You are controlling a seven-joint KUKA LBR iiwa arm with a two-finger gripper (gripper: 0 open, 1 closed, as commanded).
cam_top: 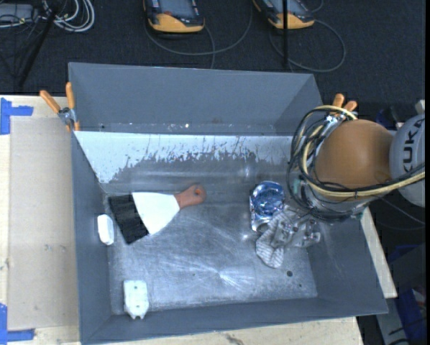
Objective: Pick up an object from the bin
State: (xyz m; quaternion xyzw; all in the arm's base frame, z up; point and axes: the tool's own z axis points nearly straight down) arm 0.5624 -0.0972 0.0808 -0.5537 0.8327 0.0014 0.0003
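Low by the right wall of the bin (pixel 200 113). Blue-and-white crumpled packet (pixel 266 203) lies just beside me, toward the back-left. Spread or pressed together: cannot tell.

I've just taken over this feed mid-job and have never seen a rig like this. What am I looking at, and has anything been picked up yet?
A single camera looks down into a grey metal bin from above and a little to one side. The machine is a robot arm that reaches in from the right. The orange dome and the cables are parts of it. Its tool is low over the right side of the bin floor, next to a shiny blue crumpled lump and a small grey scrap. I cannot tell whether anything is held. On the left lies a brush with black bristles and a brown handle, and a small white piece lies beside it. A second white piece lies near the front left corner.
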